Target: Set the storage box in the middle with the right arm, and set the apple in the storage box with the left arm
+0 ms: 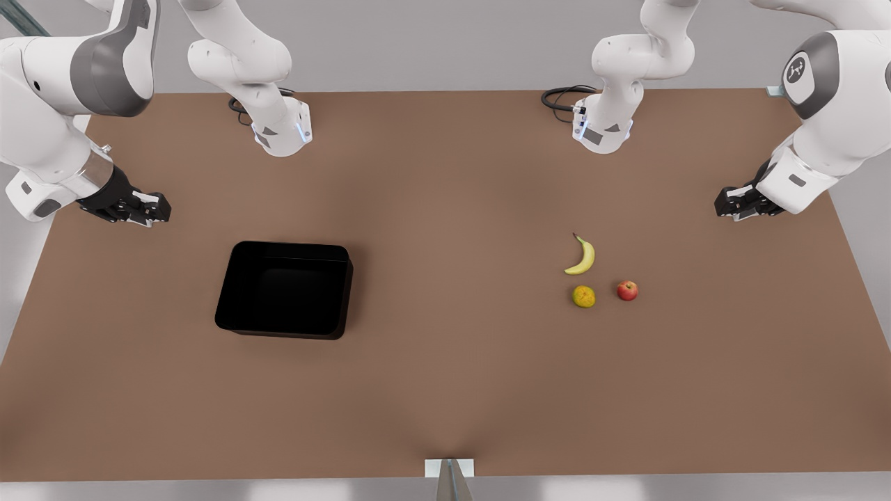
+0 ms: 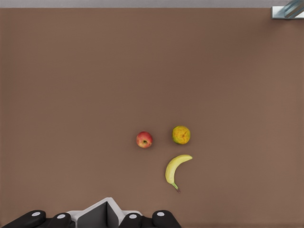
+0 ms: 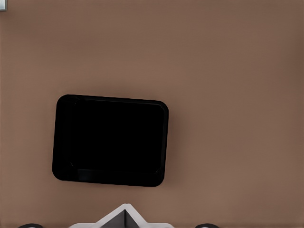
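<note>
The black storage box point(image 1: 278, 328) rests flat on the brown table at the front view's left of centre; in the right wrist view the storage box point(image 3: 110, 99) has nothing inside. The small red apple point(image 1: 627, 291) lies on the table at the front view's right, and the left wrist view has the apple point(image 2: 144, 139) too. My right gripper point(image 1: 154, 209) hovers behind and to the left of the box. My left gripper point(image 1: 727, 204) hovers behind and to the right of the apple. Neither touches anything.
A yellow-green round fruit point(image 1: 584, 296) sits just left of the apple, with a banana point(image 1: 582, 257) behind it. The two arm bases point(image 1: 282, 132) point(image 1: 602, 129) stand at the table's far edge. Bare table point(image 1: 452, 278) separates box and fruits.
</note>
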